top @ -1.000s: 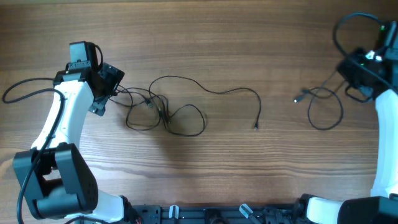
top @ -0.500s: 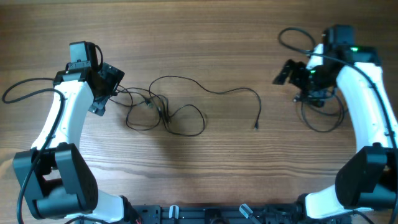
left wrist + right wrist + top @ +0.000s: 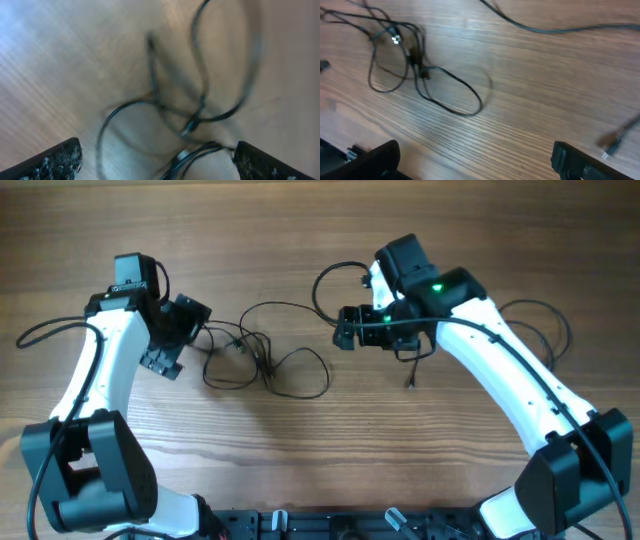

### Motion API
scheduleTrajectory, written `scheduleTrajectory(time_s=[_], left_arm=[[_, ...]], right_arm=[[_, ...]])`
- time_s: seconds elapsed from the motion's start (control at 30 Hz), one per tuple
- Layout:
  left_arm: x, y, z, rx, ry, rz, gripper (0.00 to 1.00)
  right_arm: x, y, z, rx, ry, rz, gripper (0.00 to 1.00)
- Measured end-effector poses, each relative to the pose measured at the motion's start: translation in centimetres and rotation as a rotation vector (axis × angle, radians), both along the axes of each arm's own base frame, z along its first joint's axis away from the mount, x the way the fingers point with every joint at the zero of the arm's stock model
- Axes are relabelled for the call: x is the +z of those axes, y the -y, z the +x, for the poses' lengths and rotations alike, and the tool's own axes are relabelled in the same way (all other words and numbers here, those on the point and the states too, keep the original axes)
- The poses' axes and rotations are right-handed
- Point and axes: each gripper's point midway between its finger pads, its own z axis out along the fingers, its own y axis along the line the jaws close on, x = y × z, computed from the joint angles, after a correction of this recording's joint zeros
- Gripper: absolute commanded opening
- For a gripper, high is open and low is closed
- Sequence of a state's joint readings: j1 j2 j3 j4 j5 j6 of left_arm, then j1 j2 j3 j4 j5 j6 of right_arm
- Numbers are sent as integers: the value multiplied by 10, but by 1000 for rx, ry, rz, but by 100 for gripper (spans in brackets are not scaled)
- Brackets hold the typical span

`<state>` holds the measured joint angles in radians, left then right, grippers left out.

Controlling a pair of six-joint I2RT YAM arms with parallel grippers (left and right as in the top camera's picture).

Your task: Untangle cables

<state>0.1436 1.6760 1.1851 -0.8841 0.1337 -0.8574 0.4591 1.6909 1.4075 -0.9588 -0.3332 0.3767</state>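
A knot of thin black cables (image 3: pixel 265 365) lies left of the table's middle. One long strand arcs right from it, passes under my right gripper (image 3: pixel 343 328) and ends in a small plug (image 3: pixel 412 383). That gripper is open and holds nothing; its wrist view shows the knot (image 3: pixel 415 65) up left and bare wood between the fingers (image 3: pixel 375 160). My left gripper (image 3: pixel 183 338) stands open at the knot's left edge. In the blurred left wrist view, cable loops (image 3: pixel 195 117) run in between its fingers (image 3: pixel 260 165). Another cable loop (image 3: pixel 563 330) lies at the far right, partly behind the right arm.
The thicker black wire (image 3: pixel 325 280) of the right arm loops above the table behind the right gripper. The left arm's wire (image 3: pixel 45 330) trails off to the left. A plug end (image 3: pixel 612 145) lies near the right gripper's right finger.
My right gripper has opened, left the cable loop at the far right and swung left to the middle of the table. The left gripper has tilted slightly and stays open by the knot.
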Motion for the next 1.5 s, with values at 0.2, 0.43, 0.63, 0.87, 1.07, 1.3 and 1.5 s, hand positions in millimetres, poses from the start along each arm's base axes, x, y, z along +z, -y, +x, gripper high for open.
scheduleTrajectory(time_s=[0.2, 0.43, 0.63, 0.87, 1.07, 1.3, 1.5], left_arm=[[-4, 5, -18, -46, -66, -13, 100], [-18, 10, -31, -50, -102, -42, 100], [-15, 39, -6, -134, 4, -64, 100], [-5, 74, 28, -246, 158, -32, 100], [-7, 68, 30, -245, 156, 49, 100], [-7, 59, 30, -231, 153, 100, 100], [-29, 59, 28, -233, 94, 97, 100]], right_arm=[[13, -30, 17, 123, 171, 52, 81], [25, -68, 12, 343, 334, 72, 79], [-17, -92, 14, 409, 298, 55, 72], [-96, -98, 10, 422, 129, 25, 43], [-114, -100, 0, 412, 46, 47, 4], [-45, -96, -7, 401, 122, 89, 4], [60, -95, -7, 399, 374, 206, 4]])
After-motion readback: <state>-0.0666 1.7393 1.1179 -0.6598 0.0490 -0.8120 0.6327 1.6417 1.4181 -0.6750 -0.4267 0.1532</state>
